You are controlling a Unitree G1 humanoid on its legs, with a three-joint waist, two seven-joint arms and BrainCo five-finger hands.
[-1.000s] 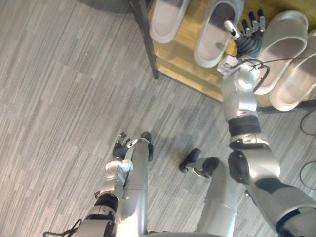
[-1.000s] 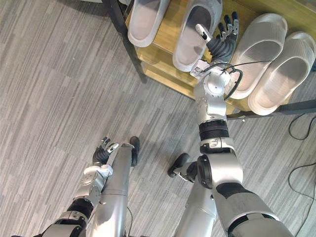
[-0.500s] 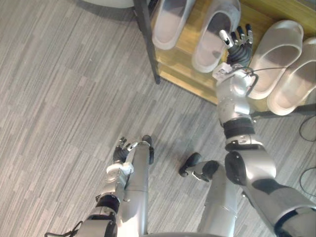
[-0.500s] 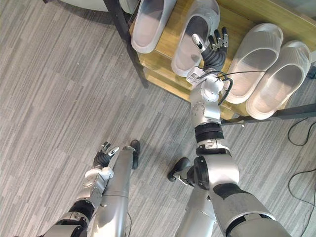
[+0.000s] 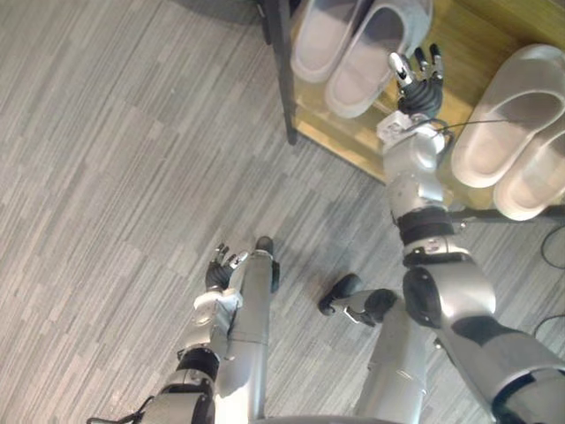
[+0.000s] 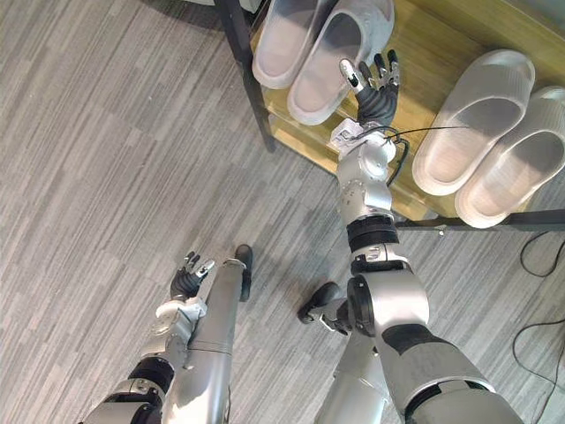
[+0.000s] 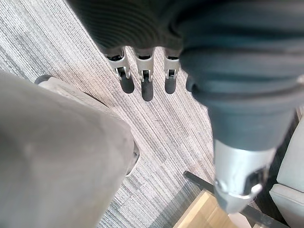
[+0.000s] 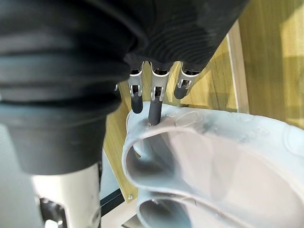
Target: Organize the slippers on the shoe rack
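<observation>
Now the right hand point(image 6: 375, 87), flat and open, presses the slipper point(image 6: 328, 55) just ahead on the shoe rack point(image 6: 424, 44); next, probably a gentle squaring push.

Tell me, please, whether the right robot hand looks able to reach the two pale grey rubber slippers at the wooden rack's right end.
Probably yes: the open right robot hand touches the left-hand grey slipper pair, and only bare wooden shelf separates it from the right-end slippers.
</observation>
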